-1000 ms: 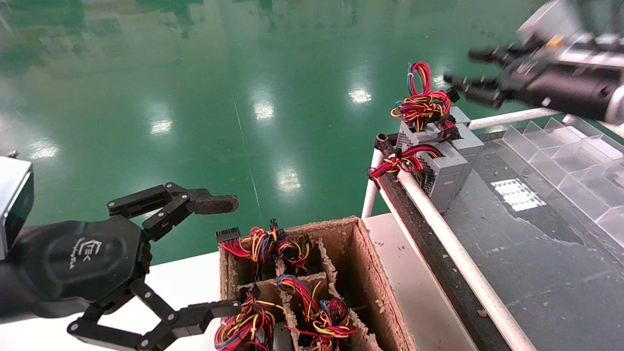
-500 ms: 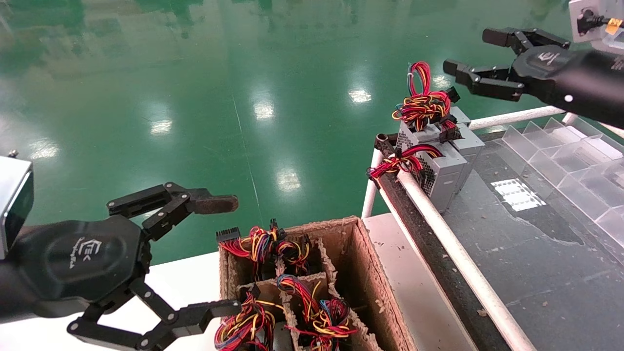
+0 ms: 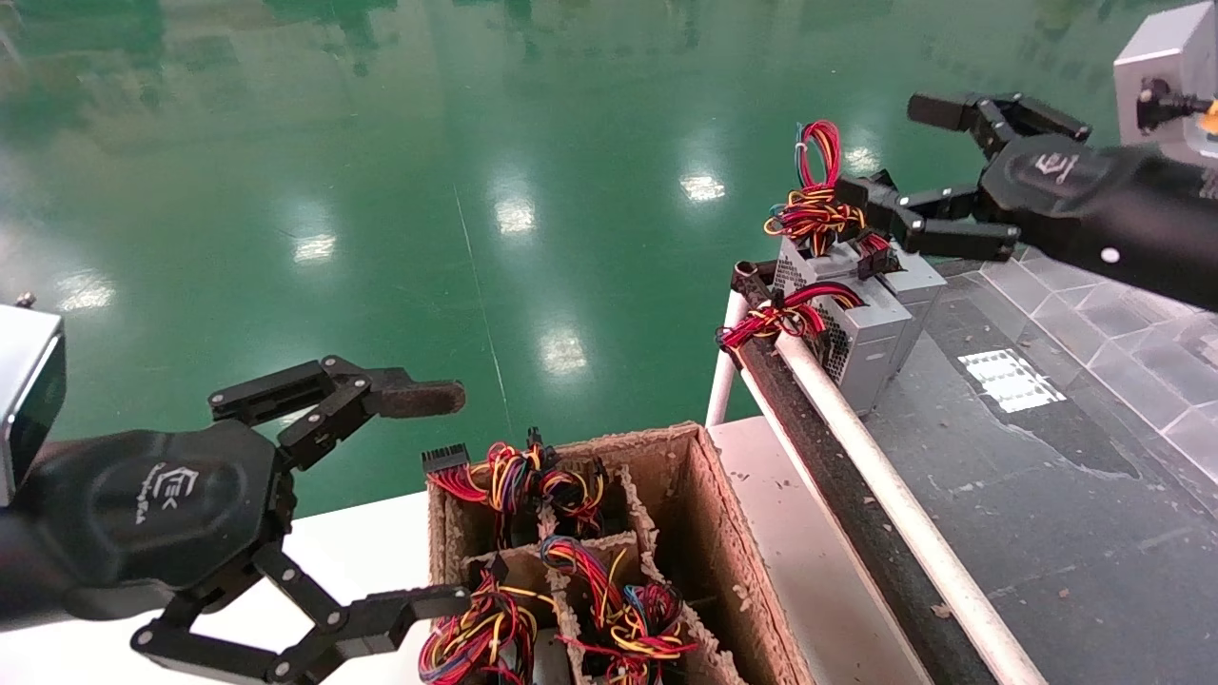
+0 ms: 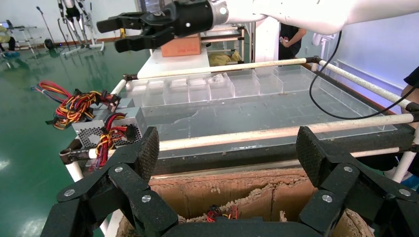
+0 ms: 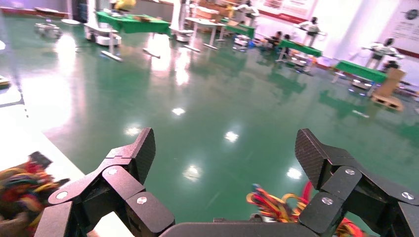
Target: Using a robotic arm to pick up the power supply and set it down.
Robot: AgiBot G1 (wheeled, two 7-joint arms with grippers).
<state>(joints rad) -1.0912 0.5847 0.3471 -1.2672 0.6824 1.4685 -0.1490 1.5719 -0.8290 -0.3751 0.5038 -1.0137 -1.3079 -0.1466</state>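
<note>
The right hand hangs with its fingers spread wide apart and nothing between them, just above and beside the wire bundle at the far corner of the conveyor table. Two grey boxes stand there side by side against the white rail. The nearer one, the power supply, shows its perforated side and trails red and yellow wires over the rail; the further box carries a tall red wire loop.

To my eye the step is the reach, and the lower finger is already brushing close to the wrong box's wires. I would want the hand to come in clear of that loop, drop over the nearer box, and close on its flat metal sides, not on the cable bundle, which would slip or snag.

The left hand waits, also spread open, by the cardboard crate of wired units.
</note>
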